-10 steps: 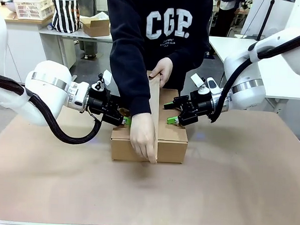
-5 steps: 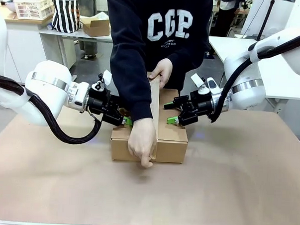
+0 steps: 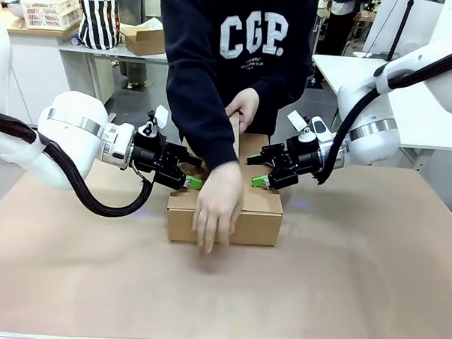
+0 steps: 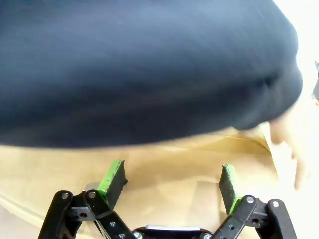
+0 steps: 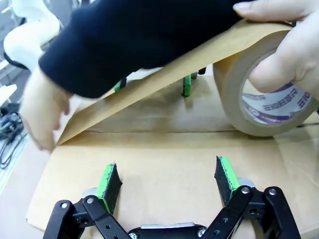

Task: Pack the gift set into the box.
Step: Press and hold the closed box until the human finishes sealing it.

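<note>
The box (image 3: 259, 210) sits mid-table with its top flaps folded down, so its contents are hidden. A person leans over it, one hand (image 3: 217, 205) at its front edge and the other (image 3: 244, 106) holding a roll of brown tape (image 5: 264, 94) at its far side. A tape strip (image 5: 164, 82) runs from the roll across the box top (image 5: 149, 159) under the dark sleeve (image 4: 139, 69). My left gripper (image 3: 191, 173) hovers open over the box's left part (image 4: 172, 181). My right gripper (image 3: 256, 170) hovers open over its right part (image 5: 167, 181). Neither holds anything.
Brown paper covers the table (image 3: 356, 280), with free room in front and to both sides of the box. Behind the person, a far bench carries a small carton (image 3: 145, 38), a striped bag (image 3: 99, 20) and a white basket (image 3: 49, 8).
The person's near hand, pressing the tape end over the box's front edge, has slid down the front face, blurred. Both grippers have stayed in place.
</note>
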